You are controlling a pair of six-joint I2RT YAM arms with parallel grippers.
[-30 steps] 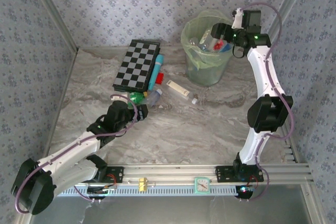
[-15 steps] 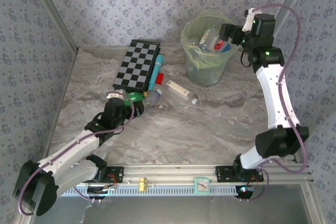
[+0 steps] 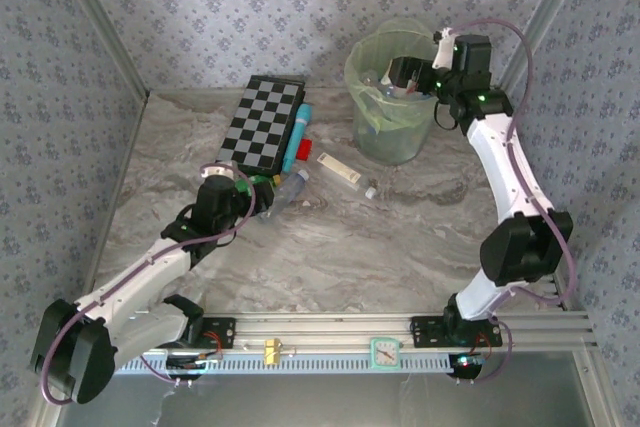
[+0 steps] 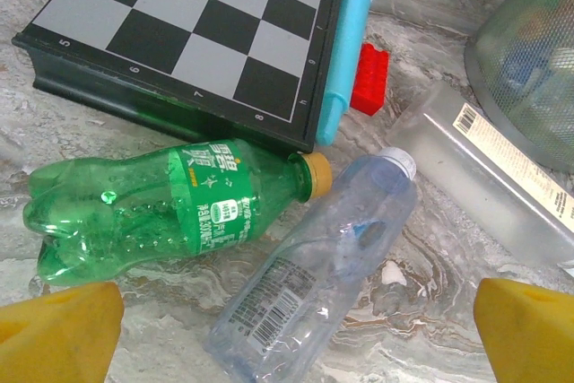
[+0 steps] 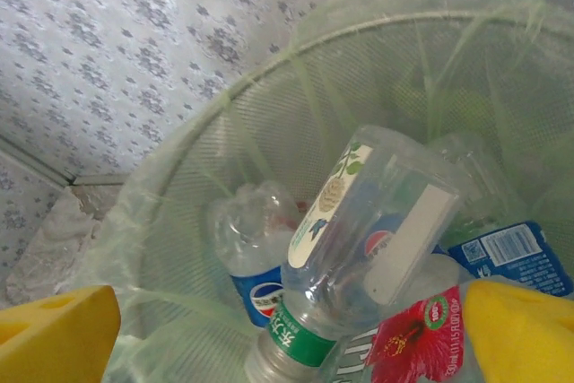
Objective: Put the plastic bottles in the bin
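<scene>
Tabletop [image 3: 400, 247]: marbled grey, 1 bin, 1 checkerboard, 2 loose bottles, a few odd bits.

Bin [image 3: 395, 142]: 1, pale green, bag-lined, far right corner. In the right wrist view I count 4 bottles inside:
- big clear bottle [image 5: 368, 239] with a green neck band, tilted neck-down on top
- clear bottle with blue label [image 5: 251, 253] left of it
- red-flower label [image 5: 413, 338] low down
- blue label [image 5: 507, 253] at right

More may sit underneath, can't tell.

Checkerboard [image 3: 262, 122]: 1, flat, left of the bin.

Right pincer [image 3: 400, 75]: over the bin mouth, pads spread wide. The big clear bottle sits between them but touches neither pad.

Left pincer [image 3: 258, 197]: low over the tabletop just in front of the checkerboard, pads spread wide, holding nothing.

Loose bottles: 2, both on their sides ahead of the left pincer.
- green bottle [image 4: 152, 213], gold cap pointing right, lying along the checkerboard's near edge
- clear crumpled bottle [image 4: 314, 284], angled, cap toward the far right; the green one's cap is right at its shoulder

Clear flat labelled container [image 4: 484, 168]: 1, between the loose bottles and the bin.

Cyan tube [image 4: 350, 33]: 1, against the checkerboard's right edge.

Red block [image 4: 369, 78]: 1, touching the tube.

Small capped item [image 3: 371, 190]: 1, too small to tell what.
</scene>
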